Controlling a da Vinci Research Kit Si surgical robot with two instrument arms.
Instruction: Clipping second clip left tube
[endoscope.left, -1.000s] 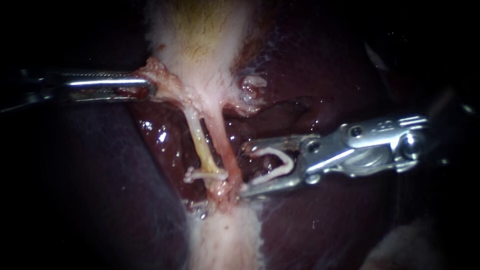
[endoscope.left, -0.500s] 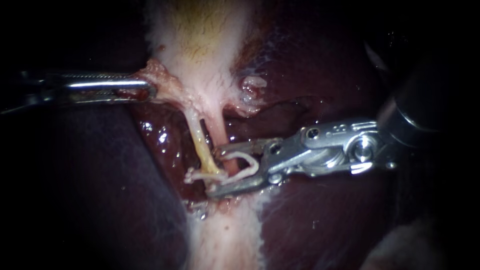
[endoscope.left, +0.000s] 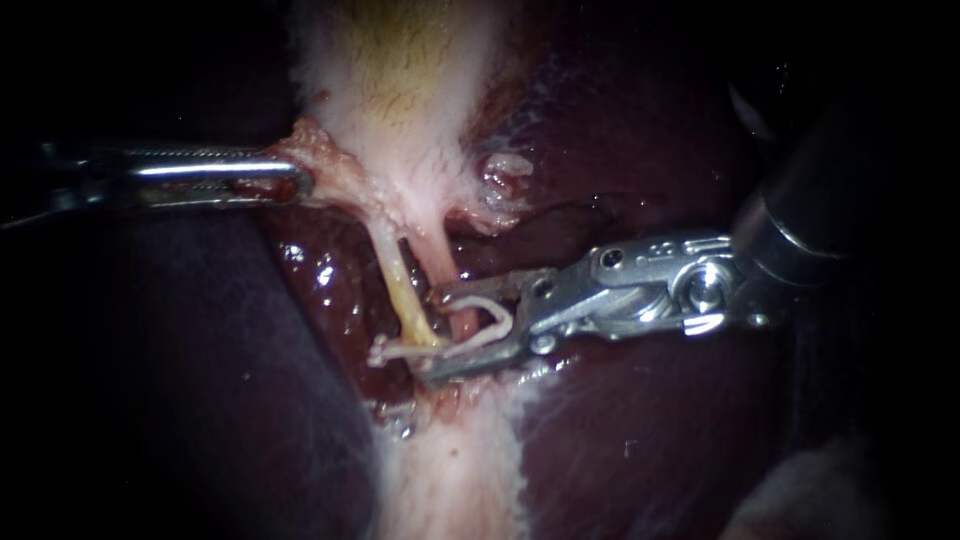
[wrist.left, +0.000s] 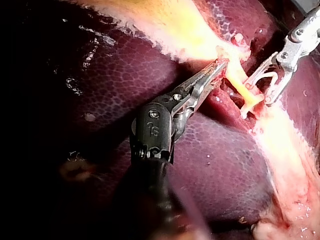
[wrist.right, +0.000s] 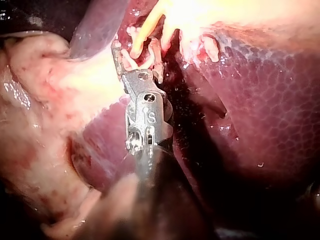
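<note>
At the tubes: right instrument (endoscope.left: 428, 335) carries a white clip (endoscope.left: 495, 322) in wide jaws, tips just beside the left tube (endoscope.left: 400, 285).
Left instrument (endoscope.left: 298, 180): clamped on gallbladder (endoscope.left: 400, 80) tissue.
Advice: enclose tube fully, clear of seated clip (endoscope.left: 395, 350), then close.

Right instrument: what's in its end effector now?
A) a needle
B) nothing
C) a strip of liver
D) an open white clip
D: the right instrument carries a white clip in its end effector, the clip's two legs spread apart.

Seemingly unlit black surround (endoscope.left: 110, 60)
</note>
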